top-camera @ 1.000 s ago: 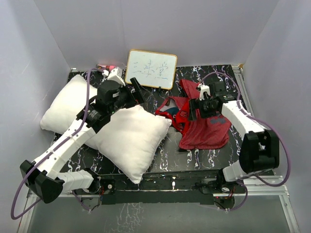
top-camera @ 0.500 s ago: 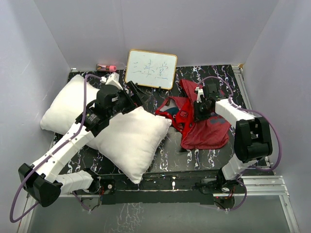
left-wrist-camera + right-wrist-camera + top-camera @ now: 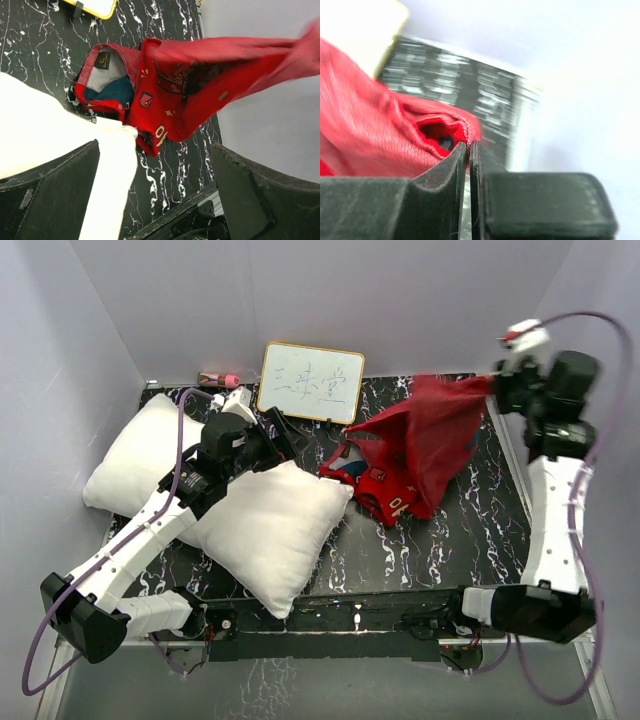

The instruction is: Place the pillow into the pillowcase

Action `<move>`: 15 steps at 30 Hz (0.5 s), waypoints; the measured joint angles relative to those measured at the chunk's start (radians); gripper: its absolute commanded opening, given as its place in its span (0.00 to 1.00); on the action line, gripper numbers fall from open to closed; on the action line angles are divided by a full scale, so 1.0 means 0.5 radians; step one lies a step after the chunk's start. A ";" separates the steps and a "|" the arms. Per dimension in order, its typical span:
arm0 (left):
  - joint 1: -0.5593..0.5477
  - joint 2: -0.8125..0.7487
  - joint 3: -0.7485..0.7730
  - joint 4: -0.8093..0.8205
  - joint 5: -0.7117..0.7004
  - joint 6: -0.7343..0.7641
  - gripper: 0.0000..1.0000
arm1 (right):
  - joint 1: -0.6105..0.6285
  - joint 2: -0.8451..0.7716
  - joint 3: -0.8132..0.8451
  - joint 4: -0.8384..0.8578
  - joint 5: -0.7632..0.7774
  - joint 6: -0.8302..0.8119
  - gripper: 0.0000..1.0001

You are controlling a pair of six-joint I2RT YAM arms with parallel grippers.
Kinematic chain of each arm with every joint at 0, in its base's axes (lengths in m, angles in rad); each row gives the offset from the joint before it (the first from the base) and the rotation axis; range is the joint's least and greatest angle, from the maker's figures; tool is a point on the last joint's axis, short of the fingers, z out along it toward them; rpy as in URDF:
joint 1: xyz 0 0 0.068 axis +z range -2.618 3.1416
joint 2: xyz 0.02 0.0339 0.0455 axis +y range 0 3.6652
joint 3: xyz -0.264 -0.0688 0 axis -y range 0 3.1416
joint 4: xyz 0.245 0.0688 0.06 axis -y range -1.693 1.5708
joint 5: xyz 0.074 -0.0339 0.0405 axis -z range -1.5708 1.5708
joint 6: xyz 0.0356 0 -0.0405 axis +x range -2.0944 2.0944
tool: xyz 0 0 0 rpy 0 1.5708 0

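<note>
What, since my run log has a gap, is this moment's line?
right gripper: shut on pillowcase, held high | left gripper: open near pillow

My right wrist view smears the table (image 3: 470,95) into streaks. In my left wrist view the pillowcase (image 3: 200,85) blurs off the right edge.

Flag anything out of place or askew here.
The pillowcase hangs stretched from one edge pinched in the right end effector, its lower end bunched on the table. Nothing looks spilled or damaged.
</note>
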 measured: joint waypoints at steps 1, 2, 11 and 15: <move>0.000 0.002 0.000 0.006 0.003 0.015 0.91 | -0.214 -0.047 0.007 0.069 0.035 -0.055 0.08; 0.000 0.004 0.000 0.013 0.007 0.029 0.91 | -0.435 -0.094 -0.022 0.127 0.094 -0.114 0.08; -0.002 0.418 0.197 0.016 0.202 0.164 0.81 | -0.928 0.019 -0.373 -0.200 0.121 -0.573 0.99; -0.060 0.761 0.335 -0.041 0.294 0.230 0.81 | -0.893 -0.009 -0.294 -0.466 -0.319 -0.720 0.99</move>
